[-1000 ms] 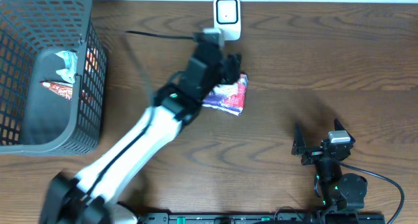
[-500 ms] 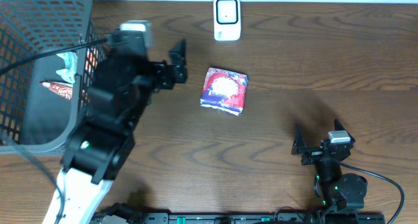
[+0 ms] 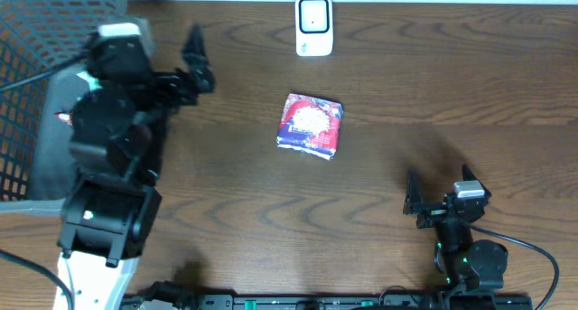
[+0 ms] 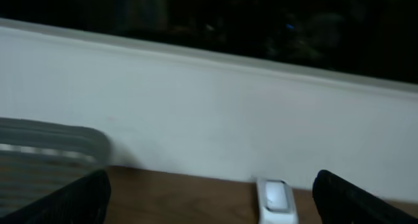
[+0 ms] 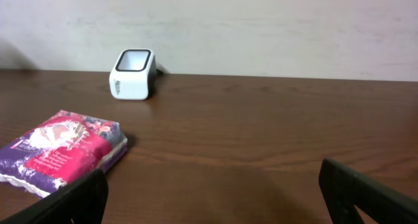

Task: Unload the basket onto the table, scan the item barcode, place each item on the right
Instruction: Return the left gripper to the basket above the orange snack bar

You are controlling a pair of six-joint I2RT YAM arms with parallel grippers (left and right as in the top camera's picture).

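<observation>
Overhead view, from the left side: the grey wire basket stands at the table's left edge, and the left arm rises over its right wall. The left gripper hangs just to the right of the basket. Its two fingers are spread wide with nothing between them, and they point forward, across the table. Further to the right, about in the middle of the table, the snack packet lies flat on the wood, with the printed face up and a little turned. It looks nearly square from above, so its long axis cannot be told surely. The white scanner stands at the far edge, almost straight behind the packet, near it but not touching. At the right, close to the near edge, the right gripper is also spread and empty. Its wrist camera shows the packet ahead and to its left. The two grippers seem about equally far from the packet, the left one maybe slightly nearer. The coming move probably depends on this: the packet lies to the right of the left gripper and somewhat nearer to the robot.
</observation>
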